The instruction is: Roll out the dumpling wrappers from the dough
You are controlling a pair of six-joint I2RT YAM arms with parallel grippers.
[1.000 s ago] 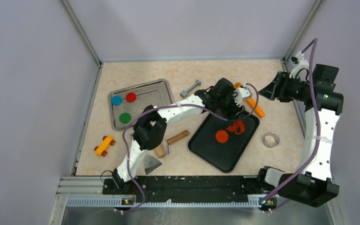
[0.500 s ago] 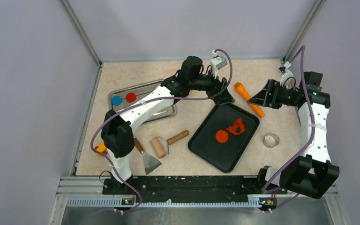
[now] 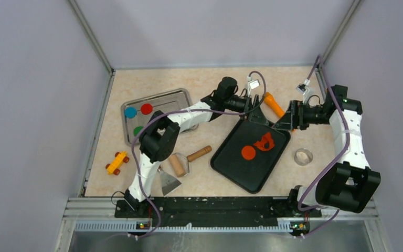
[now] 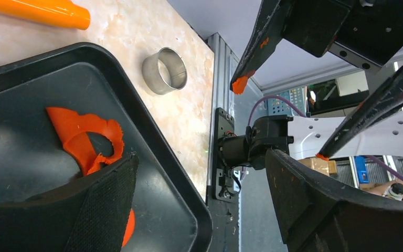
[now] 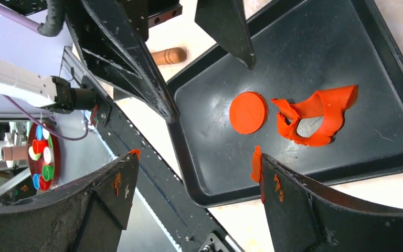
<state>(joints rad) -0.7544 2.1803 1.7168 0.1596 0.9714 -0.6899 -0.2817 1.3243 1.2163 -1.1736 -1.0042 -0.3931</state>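
A black tray [image 3: 231,157] holds a round orange dough disc [image 3: 248,153] and a torn orange dough sheet with a round hole [image 3: 265,141]. Both show in the right wrist view, the disc [image 5: 247,112] and the sheet [image 5: 315,118]; the left wrist view shows the sheet [image 4: 84,136]. My left gripper [image 3: 254,107] is open and empty over the tray's far edge [image 4: 199,173]. My right gripper [image 3: 283,121] is open beside the tray's far right corner [image 5: 197,160], with dough smears [image 5: 255,164] stuck on both fingers. The wooden roller [image 3: 181,163] lies left of the tray.
An orange stick [image 3: 273,104] lies behind the tray, between the grippers. A metal ring cutter [image 3: 303,156] sits right of the tray. A scraper [image 3: 168,181] and a yellow toy car [image 3: 116,161] lie front left. A steel tray [image 3: 162,100] holds coloured discs.
My left arm swung away from the tray to the back, then returned to the tray's far edge. My right gripper moved left and nearer, to the tray's far right corner.
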